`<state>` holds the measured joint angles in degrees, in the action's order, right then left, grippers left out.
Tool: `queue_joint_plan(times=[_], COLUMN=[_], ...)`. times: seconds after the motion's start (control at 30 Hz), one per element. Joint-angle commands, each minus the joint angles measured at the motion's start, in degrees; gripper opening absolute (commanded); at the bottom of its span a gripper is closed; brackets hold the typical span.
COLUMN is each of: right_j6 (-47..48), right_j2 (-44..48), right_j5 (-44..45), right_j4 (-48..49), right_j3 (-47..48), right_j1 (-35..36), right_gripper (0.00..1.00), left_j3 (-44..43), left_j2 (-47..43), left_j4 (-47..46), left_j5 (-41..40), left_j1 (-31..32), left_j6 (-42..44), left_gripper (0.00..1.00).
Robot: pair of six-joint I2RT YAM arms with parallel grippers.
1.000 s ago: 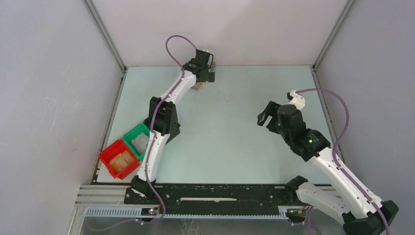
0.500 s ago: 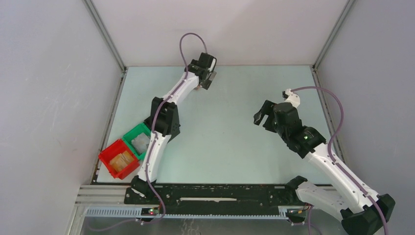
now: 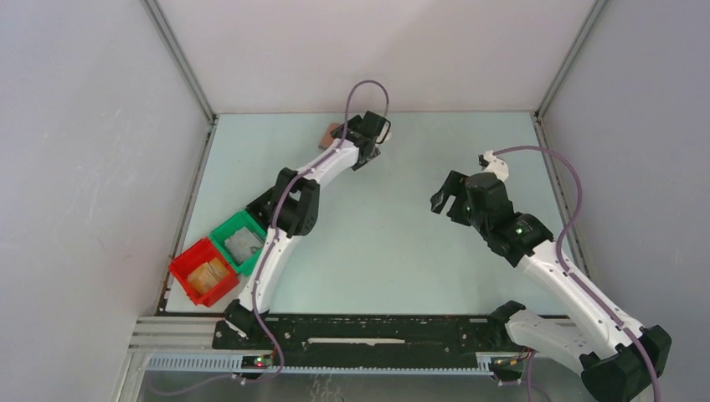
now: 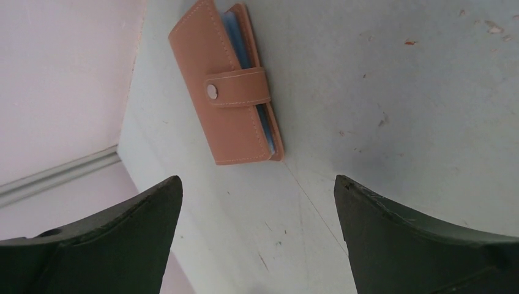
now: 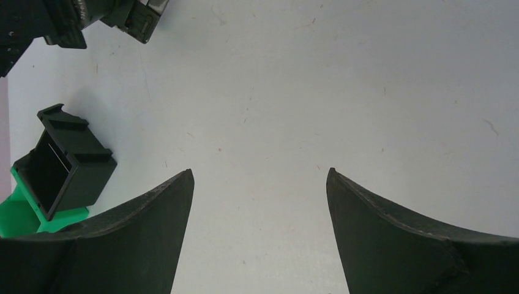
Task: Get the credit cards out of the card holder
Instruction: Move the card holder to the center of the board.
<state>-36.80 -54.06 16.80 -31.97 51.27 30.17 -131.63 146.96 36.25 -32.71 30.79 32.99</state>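
Note:
The card holder (image 4: pixel 226 86) is a tan wallet lying shut on the table, its tab snapped over the front, close to the back wall. Pale blue edges of the credit cards (image 4: pixel 264 125) show along its open side. My left gripper (image 4: pixel 257 184) hovers open short of it, with nothing between the fingers. In the top view the card holder (image 3: pixel 328 134) lies just left of the left gripper (image 3: pixel 366 149). My right gripper (image 3: pixel 444 194) hangs open over the right half of the table. In its own view the right gripper (image 5: pixel 260 171) has only bare table between its fingers.
A red bin (image 3: pixel 203 272) and a green bin (image 3: pixel 239 239) stand at the table's near left, beside the left arm. A black bin (image 5: pixel 64 168) sits next to the green bin (image 5: pixel 24 211). Side and back walls close in the table.
The left arm has swung right and its gripper has come off the card holder, which now lies uncovered near the back wall. The right gripper has drifted slightly left.

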Motion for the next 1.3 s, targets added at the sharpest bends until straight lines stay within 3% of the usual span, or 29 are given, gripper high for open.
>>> queue_joint_plan(times=[0.0, 0.4, 0.6, 0.67, 0.77, 0.83, 1.07, 1.17, 1.23, 1.27], right_j6=[0.11, 1.37, 1.67, 1.69, 1.43, 1.38, 1.01, 1.02, 1.00, 0.99], right_j2=[-1.26, -3.81, -4.53, -4.69, -4.86, -5.12, -5.61, -5.49, -5.31, -5.20], right_j5=[-1.64, -6.33, -8.23, -8.86, -9.30, -9.45, -10.02, -10.03, -9.97, -9.94], right_j4=[2.02, 2.87, 3.20, 3.47, 3.50, 3.49, 3.66, 3.58, 3.42, 3.33], right_j3=[0.24, 0.24, 0.24, 0.24, 0.24, 0.24, 0.23, 0.24, 0.24, 0.24], right_j1=[-1.05, -4.38, -5.78, -6.20, -6.35, -6.44, -6.44, -6.40, -6.46, -6.52], right_gripper=[0.88, 0.88, 0.88, 0.88, 0.87, 0.87, 0.87, 0.87, 0.87, 0.87], left_j3=[1.55, 5.87, 5.17, 4.90, 5.02, 5.11, 5.47, 5.76, 6.28, 6.36], left_j2=[1.27, 3.52, 4.59, 4.59, 4.35, 4.15, 3.61, 3.46, 3.35, 3.38], left_j4=[-6.35, -18.81, -22.26, -22.27, -21.98, -21.73, -20.97, -21.26, -22.47, -22.56], left_j5=[-6.72, -13.59, -13.28, -12.65, -11.69, -11.21, -10.30, -10.40, -10.76, -11.01], left_j1=[-0.02, -0.02, -0.03, -0.10, -0.11, -0.13, -0.11, -0.11, -0.03, 0.04], left_j6=[8.63, 25.64, 28.92, 29.05, 28.95, 28.50, 27.42, 27.22, 27.03, 26.77], left_gripper=[0.98, 0.92, 0.86, 0.79, 0.55, 0.45, 0.30, 0.15, 0.15, 0.20])
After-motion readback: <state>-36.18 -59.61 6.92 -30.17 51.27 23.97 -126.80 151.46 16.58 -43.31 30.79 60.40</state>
